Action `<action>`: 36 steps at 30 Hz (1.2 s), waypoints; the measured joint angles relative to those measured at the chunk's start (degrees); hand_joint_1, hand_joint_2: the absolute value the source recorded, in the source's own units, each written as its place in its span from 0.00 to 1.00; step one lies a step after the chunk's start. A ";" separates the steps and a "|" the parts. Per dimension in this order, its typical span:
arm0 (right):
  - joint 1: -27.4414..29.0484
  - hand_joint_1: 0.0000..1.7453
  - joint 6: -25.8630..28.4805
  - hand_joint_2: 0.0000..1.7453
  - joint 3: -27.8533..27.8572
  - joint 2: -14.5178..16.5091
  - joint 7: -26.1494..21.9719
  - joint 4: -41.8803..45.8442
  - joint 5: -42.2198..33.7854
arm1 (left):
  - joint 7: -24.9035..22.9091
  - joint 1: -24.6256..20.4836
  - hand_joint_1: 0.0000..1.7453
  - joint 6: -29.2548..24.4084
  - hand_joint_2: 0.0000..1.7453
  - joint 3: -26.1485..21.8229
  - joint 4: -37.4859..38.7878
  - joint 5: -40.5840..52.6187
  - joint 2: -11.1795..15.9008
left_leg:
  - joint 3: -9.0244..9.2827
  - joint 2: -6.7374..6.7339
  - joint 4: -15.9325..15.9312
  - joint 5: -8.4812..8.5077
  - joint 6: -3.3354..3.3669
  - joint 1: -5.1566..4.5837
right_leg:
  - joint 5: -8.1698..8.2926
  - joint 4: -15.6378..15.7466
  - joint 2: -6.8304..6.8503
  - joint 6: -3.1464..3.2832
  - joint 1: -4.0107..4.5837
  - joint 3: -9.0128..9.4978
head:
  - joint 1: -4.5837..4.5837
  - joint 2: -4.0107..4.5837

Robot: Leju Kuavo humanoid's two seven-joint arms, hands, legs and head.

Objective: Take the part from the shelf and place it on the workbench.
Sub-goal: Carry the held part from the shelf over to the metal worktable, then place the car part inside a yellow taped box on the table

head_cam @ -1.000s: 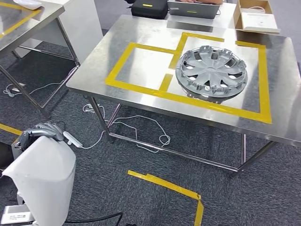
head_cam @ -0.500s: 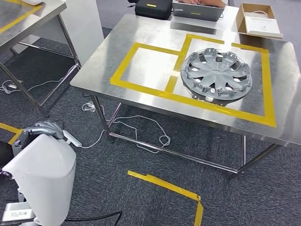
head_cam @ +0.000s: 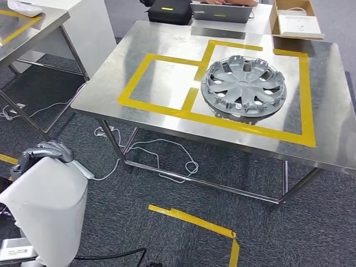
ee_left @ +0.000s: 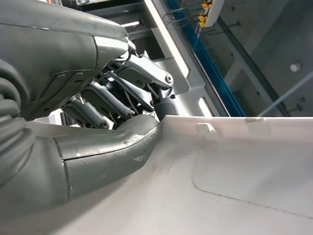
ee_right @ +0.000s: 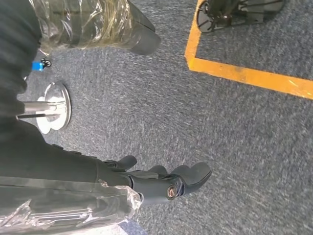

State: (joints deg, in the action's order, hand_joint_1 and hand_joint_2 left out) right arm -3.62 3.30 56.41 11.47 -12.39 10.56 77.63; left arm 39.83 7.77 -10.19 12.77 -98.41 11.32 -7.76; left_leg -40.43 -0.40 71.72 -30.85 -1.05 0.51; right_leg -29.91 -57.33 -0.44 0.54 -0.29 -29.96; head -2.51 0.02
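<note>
Left hand [head_cam: 41,151] was gripping the edge of the white part [head_cam: 46,206], down at 7 o'clock of the head view, well short of the bench [head_cam: 105,83]. Right hand [ee_right: 162,181] hung loose over the carpet, fingers apart, holding nothing.

White part [head_cam: 46,206]. Grey left hand [head_cam: 44,151]. Silver hubcap [head_cam: 243,88] on a steel bench [head_cam: 331,144] marked with yellow tape [head_cam: 308,94]. Dark grey carpet [head_cam: 176,233] with yellow strips [head_cam: 191,218].

Matt white plastic part [head_cam: 46,206], brushed-steel workbench [head_cam: 327,128]
</note>
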 joint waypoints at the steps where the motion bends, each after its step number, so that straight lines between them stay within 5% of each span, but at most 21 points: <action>1: -0.01 0.00 0.00 1.00 0.00 0.00 0.00 0.00 0.00 | 0.04 0.00 1.00 -0.09 1.00 -0.11 -0.01 -0.09 0.01 | 1.42 0.06 -3.52 2.53 0.44 -0.10 | -0.31 0.01 -0.15 -0.03 0.10 0.46 | 0.01 0.00; 3: -0.05 0.00 0.00 1.00 0.00 0.04 0.00 -0.02 -0.01 | 0.13 -0.01 1.00 -0.25 1.00 -0.30 -0.09 -0.37 0.03 | 4.36 0.17 -9.99 5.28 1.47 -0.40 | -1.00 -0.05 -0.32 -0.37 0.40 1.04 | 0.07 0.00; 8: -0.17 0.00 0.02 1.00 0.01 0.08 0.01 0.01 -0.03 | 0.34 0.06 1.00 -0.40 1.00 -0.71 -0.41 -0.64 -0.05 | 6.47 0.32 -13.77 4.34 2.38 -0.33 | -2.33 -0.32 -0.08 -1.96 0.36 0.92 | 0.12 -0.01; 10: -0.24 0.00 0.03 1.00 0.01 0.07 0.01 0.03 -0.04 | 0.39 0.07 1.00 -0.41 1.00 -0.87 -0.49 -0.69 -0.13 | 7.31 0.22 -14.32 4.12 2.76 0.00 | -4.66 -5.11 0.00 -2.50 0.15 -1.56 | 0.33 -0.01; 12: -0.14 0.00 0.02 1.00 0.01 0.07 0.07 0.02 -0.08 | 0.41 0.13 1.00 -0.42 1.00 -1.02 -0.50 -0.79 -0.15 | 7.74 0.19 -14.34 3.61 2.95 0.05 | -7.26 -12.99 0.04 -3.01 -0.18 -6.49 | 0.44 0.00; 14: 0.06 0.00 0.02 1.00 0.03 0.06 0.15 0.02 -0.11 | 0.41 0.29 1.00 -0.43 1.00 -1.16 -0.50 -0.91 -0.15 | 8.46 0.26 -14.33 2.93 2.79 0.11 | -6.24 -16.10 0.07 -3.42 -0.47 -9.64 | 0.44 0.00; 16: 0.12 0.00 0.02 1.00 0.08 0.03 0.17 0.02 -0.19 | 0.41 0.38 1.00 -0.43 1.00 -1.31 -0.50 -0.96 -0.15 | 9.79 0.32 -14.32 1.97 2.39 0.27 | -0.91 -10.80 0.26 -3.68 -0.72 -8.54 | 0.45 0.00; 18: 0.09 0.00 0.00 1.00 0.12 -0.01 0.25 0.00 -0.28 | 0.41 0.35 1.00 -0.43 1.00 -1.42 -0.50 -1.02 -0.15 | 10.78 0.32 -14.22 0.97 1.71 0.19 | 2.63 -4.13 0.58 -3.54 -0.74 -5.82 | 0.55 0.00; 24: 0.13 0.00 -0.02 1.00 0.30 -0.03 0.34 -0.01 -0.46 | 0.44 0.16 1.00 -0.45 1.00 -1.54 -0.51 -1.09 -0.22 | 10.39 0.23 -12.09 -1.30 0.06 0.17 | 1.63 -1.33 0.48 -1.01 -0.63 -3.61 | 0.04 -0.01; 28: 0.03 0.00 -0.13 1.00 0.39 -0.04 0.32 0.00 -0.50 | 0.48 0.11 1.00 -0.45 1.00 -1.58 -0.48 -1.09 -0.16 | 2.23 0.24 1.56 -5.52 -0.28 0.18 | 0.38 -1.26 0.37 -0.04 -0.43 -2.19 | -0.15 -0.01; 30: 0.08 0.00 -0.13 1.00 0.45 -0.04 0.30 0.00 -0.51 | 0.48 0.11 1.00 -0.45 1.00 -1.62 -0.46 -1.09 -0.13 | 0.85 0.25 1.51 -2.72 0.19 0.06 | -0.41 -1.25 0.17 -0.03 -0.20 -1.09 | -0.15 0.00; 33: 0.00 0.00 -0.14 1.00 0.53 0.05 0.20 -0.02 -0.55 | 0.48 0.07 1.00 -0.45 1.00 -1.65 -0.46 -1.09 -0.13 | 3.96 0.28 -7.84 3.99 1.88 -0.50 | -1.78 -1.15 -0.18 -0.33 0.11 0.56 | 0.01 -0.01; 36: -0.05 0.00 -0.15 1.00 0.55 0.19 0.15 -0.05 -0.56 | 0.48 -0.07 1.00 -0.45 1.00 -1.69 -0.45 -1.09 -0.17 | 5.85 0.32 -12.08 3.46 2.84 -1.02 | -2.08 -1.02 -0.08 -1.51 0.12 1.16 | 0.11 0.00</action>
State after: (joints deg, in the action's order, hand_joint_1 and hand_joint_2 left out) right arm -3.67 3.15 56.96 11.66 -12.24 10.50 77.07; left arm 40.30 7.70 -10.64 11.08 -98.86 10.23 -7.93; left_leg -34.58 -0.08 59.64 -27.40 1.79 -0.50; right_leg -31.99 -58.36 -0.52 -0.97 -0.17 -28.81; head -2.39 0.02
